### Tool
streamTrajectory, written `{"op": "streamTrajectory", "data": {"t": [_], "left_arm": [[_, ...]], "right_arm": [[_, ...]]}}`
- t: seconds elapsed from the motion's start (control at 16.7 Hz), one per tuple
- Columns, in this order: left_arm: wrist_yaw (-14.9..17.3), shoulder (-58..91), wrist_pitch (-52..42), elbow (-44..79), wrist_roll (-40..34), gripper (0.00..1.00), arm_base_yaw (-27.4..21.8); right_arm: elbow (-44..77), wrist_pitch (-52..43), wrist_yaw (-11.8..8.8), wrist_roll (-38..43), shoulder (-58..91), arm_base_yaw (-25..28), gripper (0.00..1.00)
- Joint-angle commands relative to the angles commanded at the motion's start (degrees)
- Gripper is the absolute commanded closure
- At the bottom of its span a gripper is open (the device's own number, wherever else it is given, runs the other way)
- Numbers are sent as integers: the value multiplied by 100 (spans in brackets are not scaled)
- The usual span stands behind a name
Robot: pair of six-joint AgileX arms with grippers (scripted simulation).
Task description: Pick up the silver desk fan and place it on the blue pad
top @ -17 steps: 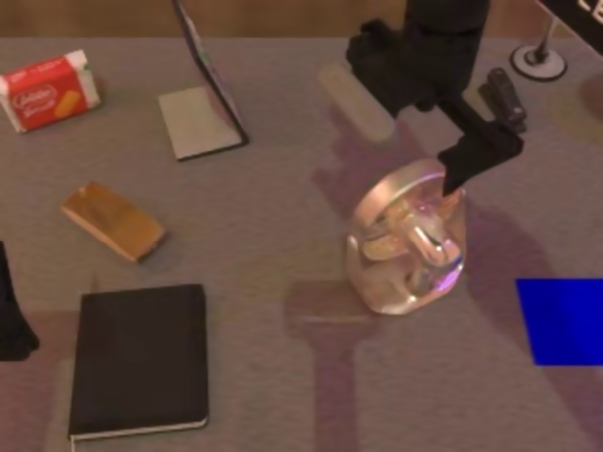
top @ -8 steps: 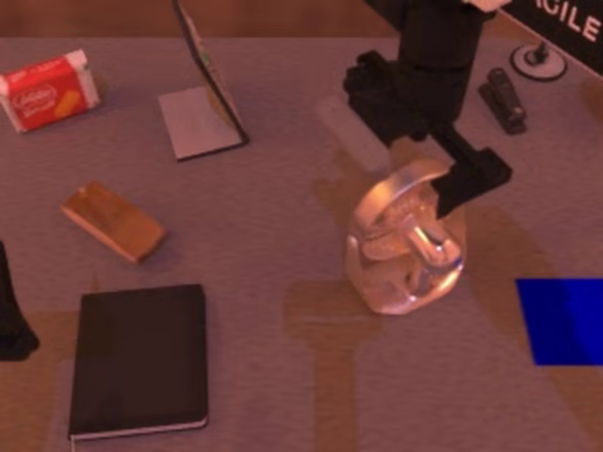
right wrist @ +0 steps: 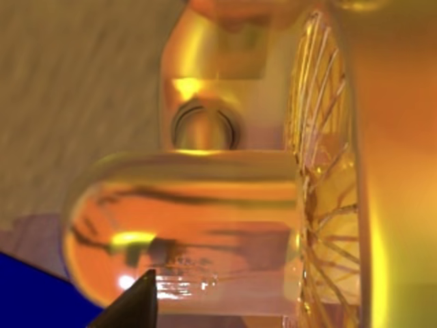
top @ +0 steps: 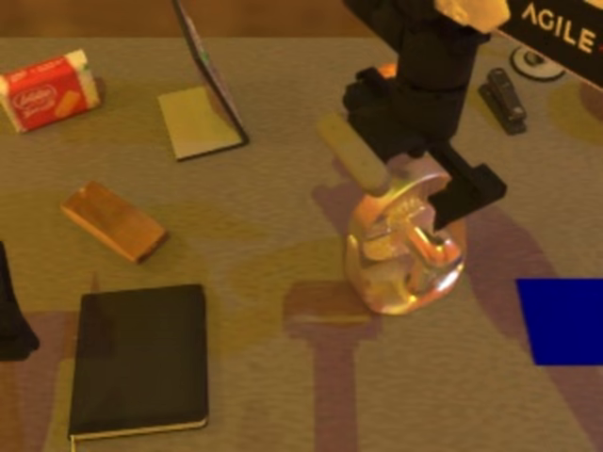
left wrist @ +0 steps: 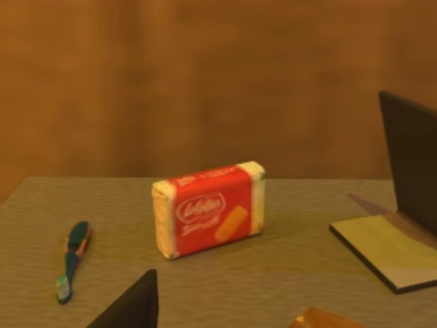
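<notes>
The right gripper (top: 429, 193) is continuing its descent over the silver desk fan (top: 405, 250) — across the last second it has barely moved and is still close against the fan's upper-right side. The fan has not shifted; it is standing right of the tabletop's centre, well apart from the blue pad (top: 562, 320) at the right edge. The right wrist view is filled with the hub (right wrist: 198, 225) and wire cage, so the grasp is probably imminent — whether the fingers are apart or closed cannot be determined. The left gripper (top: 11, 325) is remaining parked at the left edge.
</notes>
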Motion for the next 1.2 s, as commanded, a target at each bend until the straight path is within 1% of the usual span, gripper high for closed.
{"op": "streamTrajectory", "data": {"t": [0.78,0.84,1.2], "left_arm": [[0,0,0,0,0,0,0],[0,0,0,0,0,0,0],[0,0,0,0,0,0,0]], "right_arm": [[0,0,0,0,0,0,98],[0,0,0,0,0,0,100],[0,0,0,0,0,0,100]]}}
